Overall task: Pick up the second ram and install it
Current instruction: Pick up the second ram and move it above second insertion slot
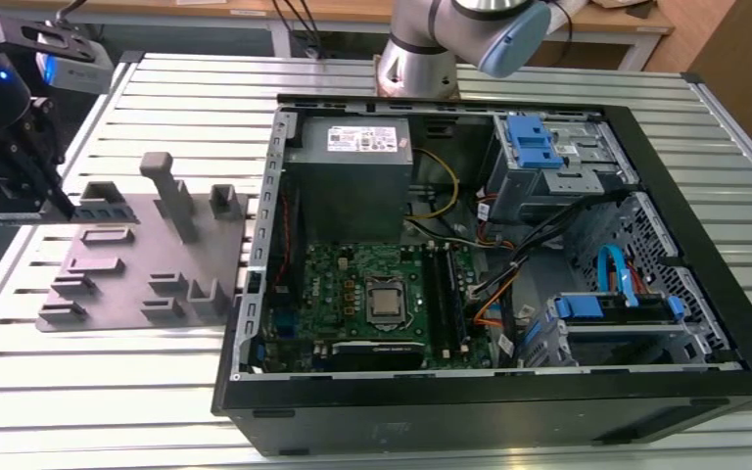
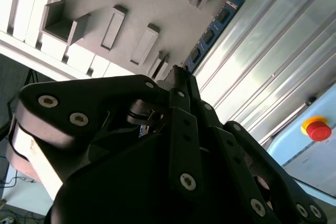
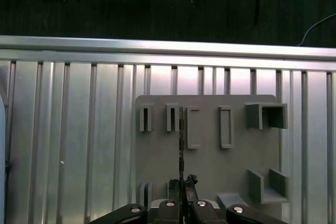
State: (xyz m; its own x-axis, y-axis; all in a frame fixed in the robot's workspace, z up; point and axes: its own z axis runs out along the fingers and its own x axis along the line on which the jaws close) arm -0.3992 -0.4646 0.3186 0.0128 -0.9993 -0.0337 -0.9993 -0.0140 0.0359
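In the first wrist view the second ram point(image 3: 181, 140) appears edge-on as a thin dark strip above the grey fixture plate point(image 3: 215, 163), and my gripper point(image 3: 181, 183) is shut on its near end. In the second wrist view the stick point(image 2: 212, 29) reaches out past the fingertips point(image 2: 179, 80) alongside the plate's edge, its dark chips showing. In the exterior view my gripper point(image 1: 39, 196) hangs at the far left, over the left edge of the plate point(image 1: 134, 259). The motherboard point(image 1: 350, 284) lies in the open computer case point(image 1: 689, 196), with its long memory slots point(image 1: 446, 294) right of the processor.
Upright grey blocks and a tall post point(image 1: 167, 191) rise from the fixture plate. The case walls, power supply point(image 1: 350, 157), drive cages point(image 1: 552, 157) and loose cables point(image 1: 520, 264) crowd the space around the motherboard. A ribbed metal table point(image 1: 89, 392) carries everything. A red stop button point(image 2: 316, 129) is nearby.
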